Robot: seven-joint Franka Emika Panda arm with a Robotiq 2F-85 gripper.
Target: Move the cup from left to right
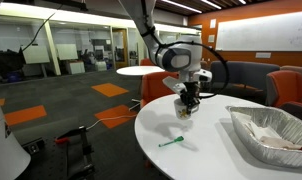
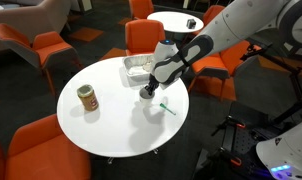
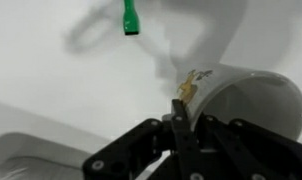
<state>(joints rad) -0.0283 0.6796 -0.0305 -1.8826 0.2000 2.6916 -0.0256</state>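
Arm (image 2: 246, 25): white rounded segments with dark joint bands. Gripper (image 3: 177, 110): black, with linked fingers. A black cable (image 1: 225, 66) appears to loop beside the wrist.

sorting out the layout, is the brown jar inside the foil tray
No, in an exterior view the brown jar stands on the table, well apart from the foil tray.

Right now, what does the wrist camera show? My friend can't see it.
A white mug fills the right side, and the black gripper from below seems to pinch its rim. A small green object lies at the top on the white table.
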